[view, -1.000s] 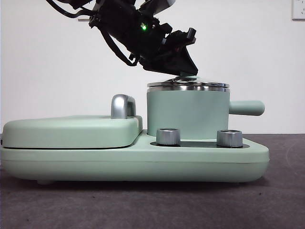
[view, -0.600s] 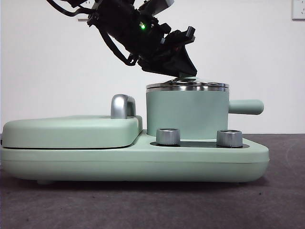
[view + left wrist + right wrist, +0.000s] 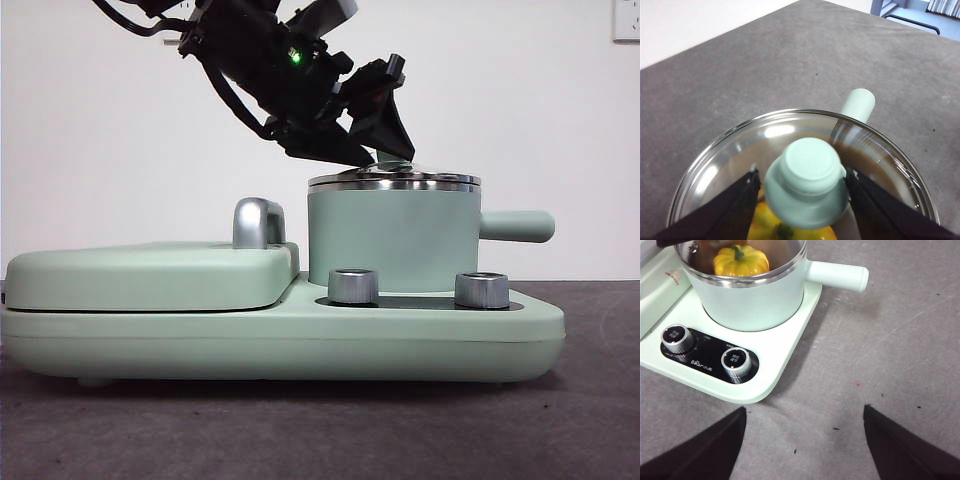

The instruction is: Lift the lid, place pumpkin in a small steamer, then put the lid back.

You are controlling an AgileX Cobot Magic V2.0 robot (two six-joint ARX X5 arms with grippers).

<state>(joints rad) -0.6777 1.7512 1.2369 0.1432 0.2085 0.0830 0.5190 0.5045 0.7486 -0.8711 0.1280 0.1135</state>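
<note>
The small steamer (image 3: 390, 240) stands on the right half of the base, and the lid (image 3: 395, 180) rests flat on its steel rim. My left gripper (image 3: 385, 150) hovers just over the lid, coming in from the upper left. In the left wrist view its jaws are open on either side of the mint knob (image 3: 807, 175), with a thin gap on each side. The pumpkin (image 3: 741, 261) sits inside the steamer (image 3: 755, 300) and shows yellow through the glass (image 3: 765, 225). My right gripper (image 3: 804, 409) is open and holds nothing, above the table in front of the base.
The wide mint base appliance (image 3: 280, 345) carries two steel dials (image 3: 353, 286) at the front. A flat griddle cover (image 3: 150, 275) with a steel handle (image 3: 255, 222) fills its left half. The steamer's side handle (image 3: 517, 226) sticks out to the right.
The left gripper has opened its jaws wider at the knob. The lid stays on the steamer's rim.
</note>
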